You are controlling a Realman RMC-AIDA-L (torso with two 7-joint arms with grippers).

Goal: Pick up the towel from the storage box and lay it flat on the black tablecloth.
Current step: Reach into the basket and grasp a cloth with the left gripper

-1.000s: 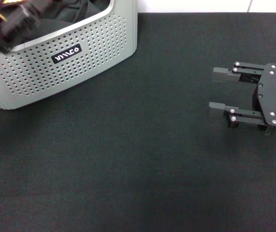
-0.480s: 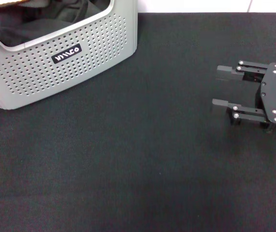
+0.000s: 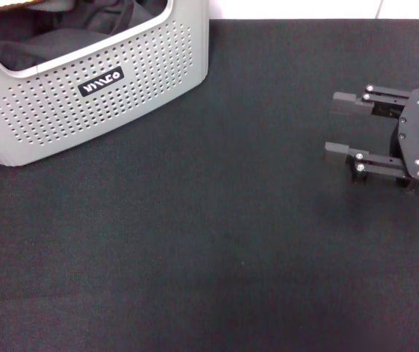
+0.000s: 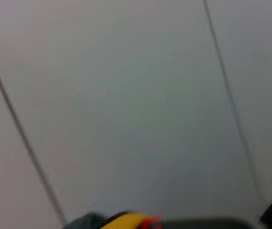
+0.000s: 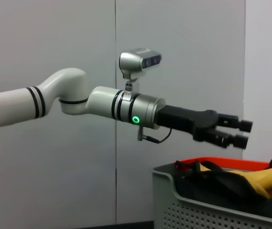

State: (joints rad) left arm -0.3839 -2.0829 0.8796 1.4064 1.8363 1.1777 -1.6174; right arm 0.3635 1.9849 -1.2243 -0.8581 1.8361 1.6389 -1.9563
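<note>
Black, finely textured fabric fills most of my head camera's view: the wide black tablecloth, lying flat. At the far left corner of it stands the light grey plastic storage box, its wall pierced with rows of small round holes. A small black label on that wall carries white letters, set at a slant; I cannot read them with confidence.

Inside the box I see dark grey-black clothing heaped up. My right wrist camera shows the same box from the side, with the yellow fleecy towel draped among the dark clothing at the box's edge, part of it rising above the rim. A red-orange strip runs along the box behind the clothing.

My left gripper is only visible in the right wrist view. It hovers above the box, clear of the towel, on a white arm with black bands and a green light. Its black fingers reach forward spread wide apart.

My right gripper sits over the tablecloth at the right, well apart from the box, its two black fingers spread wide and holding nothing.
</note>
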